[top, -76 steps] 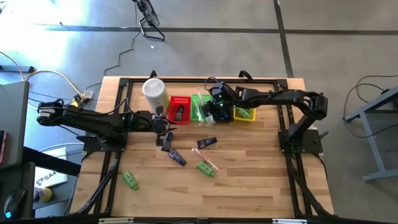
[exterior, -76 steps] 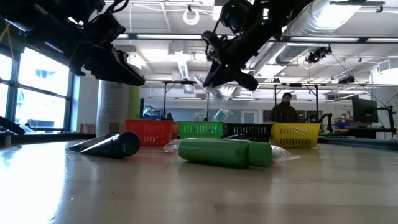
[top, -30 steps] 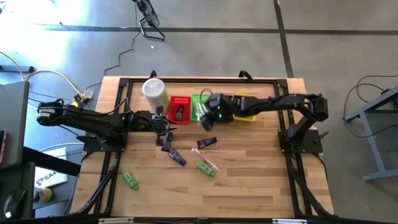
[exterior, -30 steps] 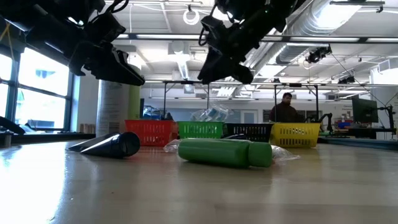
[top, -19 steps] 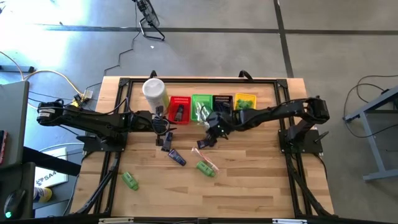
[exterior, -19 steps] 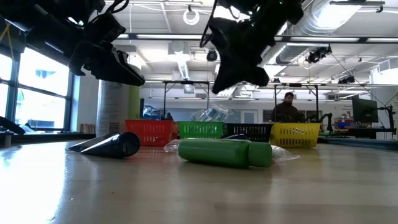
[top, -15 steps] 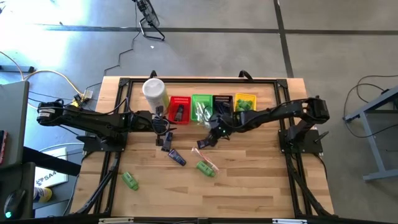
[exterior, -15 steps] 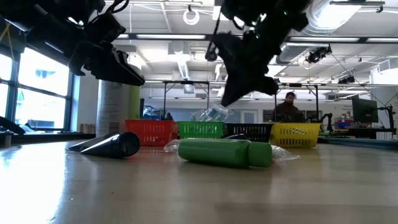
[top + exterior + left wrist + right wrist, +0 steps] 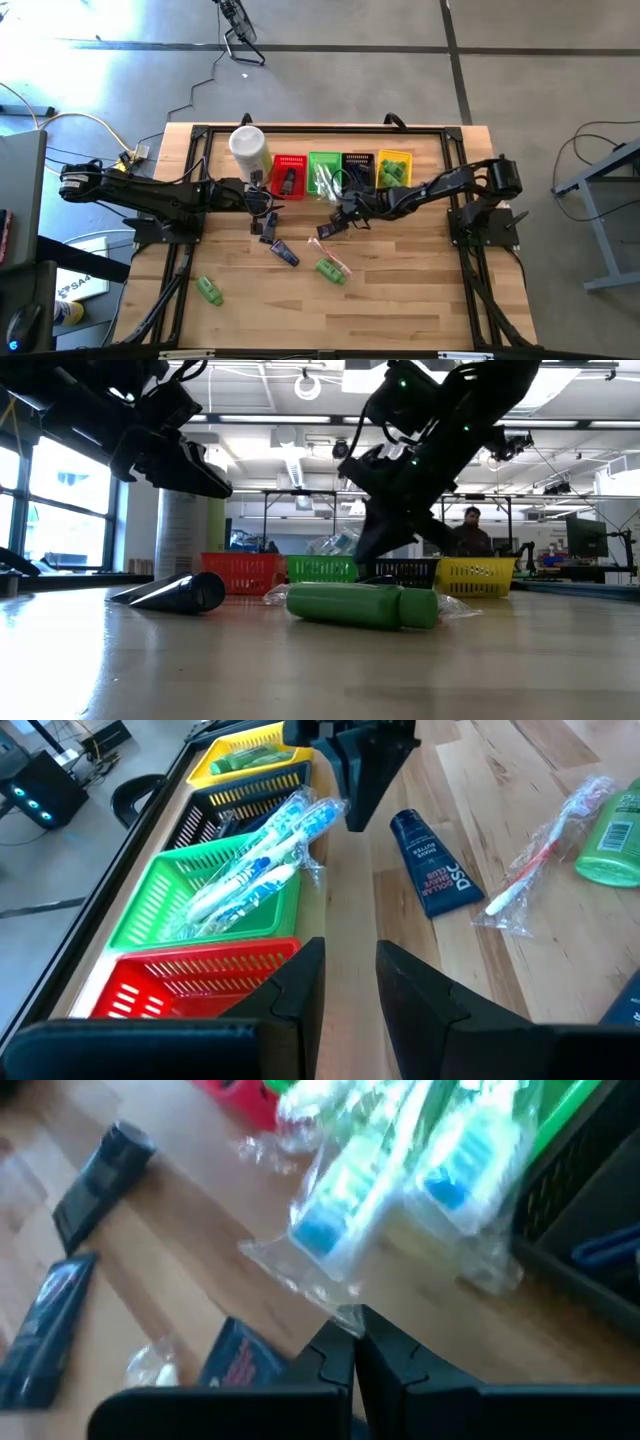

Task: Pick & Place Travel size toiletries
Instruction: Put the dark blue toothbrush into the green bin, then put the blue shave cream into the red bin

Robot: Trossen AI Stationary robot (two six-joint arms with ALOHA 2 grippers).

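R gripper (image 9: 343,208) pressed together, empty, near navy tube (image 9: 428,874) | I'd pinch tube mid-body – light, soft, slick | L gripper (image 9: 347,982) slightly spread, empty – waiting

Four baskets (image 9: 293,163) stand in a row behind the loose tubes (image 9: 333,229), canister (image 9: 248,149) at their left end.

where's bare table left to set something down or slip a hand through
Free: the wide near strip of the table, right of the green bottle, and the right side below the right arm. Crowded: the middle, where tubes and wrapped sticks lie, with the right gripper shut above the navy tube, and the basket row by the left gripper.
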